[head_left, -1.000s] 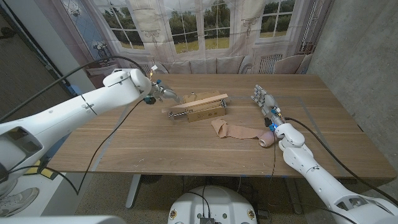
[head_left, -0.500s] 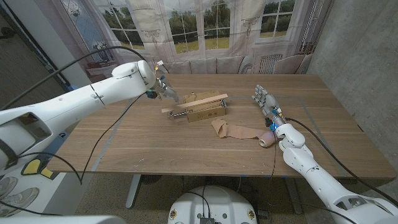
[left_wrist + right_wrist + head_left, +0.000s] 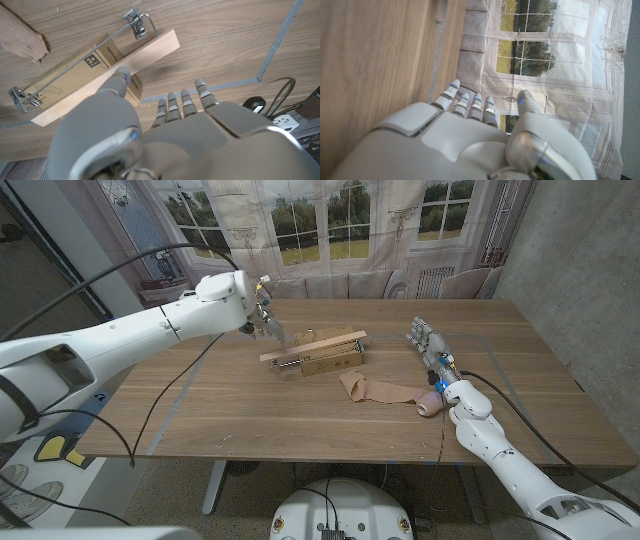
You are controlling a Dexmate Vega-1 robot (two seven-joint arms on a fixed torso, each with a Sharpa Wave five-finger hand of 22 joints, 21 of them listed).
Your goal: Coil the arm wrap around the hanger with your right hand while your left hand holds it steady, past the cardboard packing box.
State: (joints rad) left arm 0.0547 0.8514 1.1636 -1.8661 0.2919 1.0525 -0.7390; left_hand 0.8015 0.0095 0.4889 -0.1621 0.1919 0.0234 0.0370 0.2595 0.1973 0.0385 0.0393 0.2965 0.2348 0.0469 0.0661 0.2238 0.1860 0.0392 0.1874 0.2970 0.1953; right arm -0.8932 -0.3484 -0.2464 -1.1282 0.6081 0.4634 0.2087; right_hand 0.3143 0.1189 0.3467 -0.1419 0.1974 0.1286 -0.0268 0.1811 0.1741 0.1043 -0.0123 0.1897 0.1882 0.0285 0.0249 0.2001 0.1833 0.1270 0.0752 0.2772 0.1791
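A wooden hanger (image 3: 315,347) with metal clips lies across the small cardboard packing box (image 3: 335,362) at the table's middle. The beige arm wrap (image 3: 375,389) lies loose on the table in front of the box, with its rolled end (image 3: 430,404) beside my right forearm. My left hand (image 3: 263,320) hovers just behind the hanger's left end. In the left wrist view that left hand (image 3: 165,130) has its fingers spread over the hanger (image 3: 107,80) and box (image 3: 75,75), holding nothing. My right hand (image 3: 425,340) stands right of the box with fingers straight and empty, as the right hand (image 3: 470,130) also shows in its wrist view.
A painted window backdrop (image 3: 330,220) hangs behind the wooden table (image 3: 250,410). A grey tape line (image 3: 272,55) marks the tabletop near the box. A power strip and cables (image 3: 280,117) lie on the floor past the table's edge.
My left arm has swung right and brought its hand closer to the hanger's left end. The right hand, wrap, hanger and box have stayed put.
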